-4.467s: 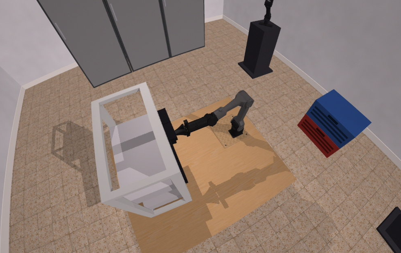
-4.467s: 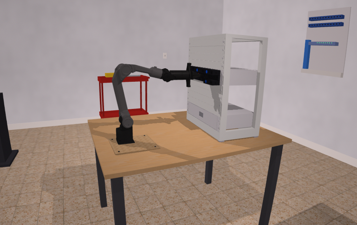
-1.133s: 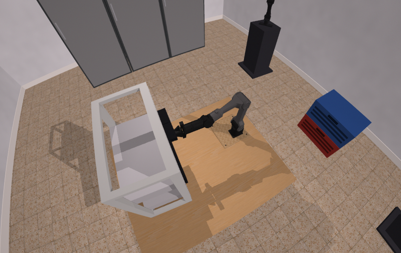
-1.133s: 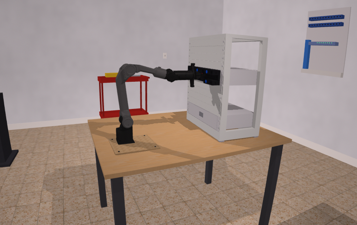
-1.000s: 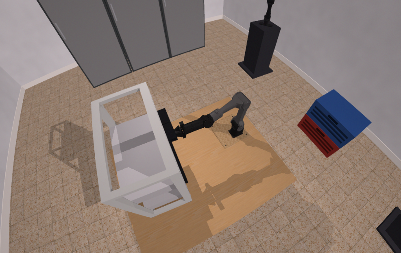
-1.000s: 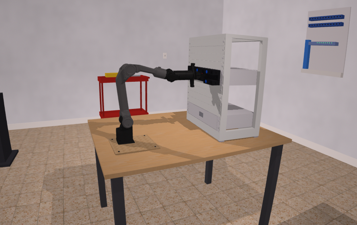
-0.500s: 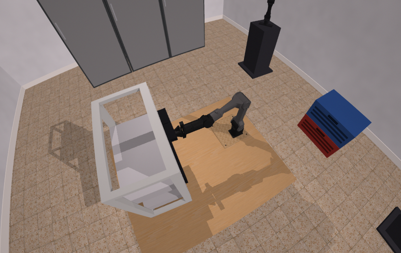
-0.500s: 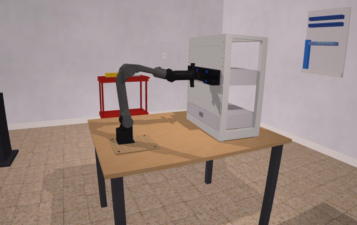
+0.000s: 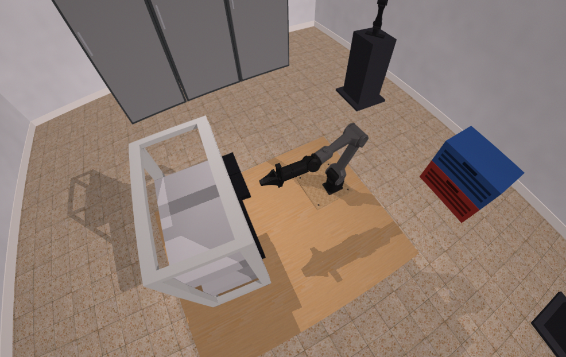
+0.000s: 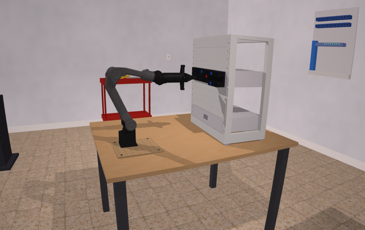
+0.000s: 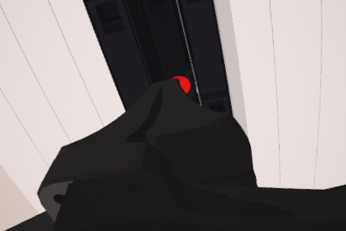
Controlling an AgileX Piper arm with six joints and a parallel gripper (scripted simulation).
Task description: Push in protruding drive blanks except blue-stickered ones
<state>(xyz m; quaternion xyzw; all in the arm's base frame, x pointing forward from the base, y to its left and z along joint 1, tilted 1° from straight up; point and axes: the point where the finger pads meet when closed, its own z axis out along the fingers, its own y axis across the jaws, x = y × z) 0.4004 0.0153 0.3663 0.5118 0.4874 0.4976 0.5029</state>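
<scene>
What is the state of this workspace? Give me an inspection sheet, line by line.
Surface: wooden table, bearing the arm's base plate and the rack.
Job's things: white rack upright; black drive blanks in its front, three blue stickers and one red sticker showing.
Clutter: nothing seen.
Gripper: gripper shut, empty, level with the blanks, a gap between.
Cables: nothing seen.
Surroundings: red cart, grey cabinets, blue and red crates, wall panel.
</scene>
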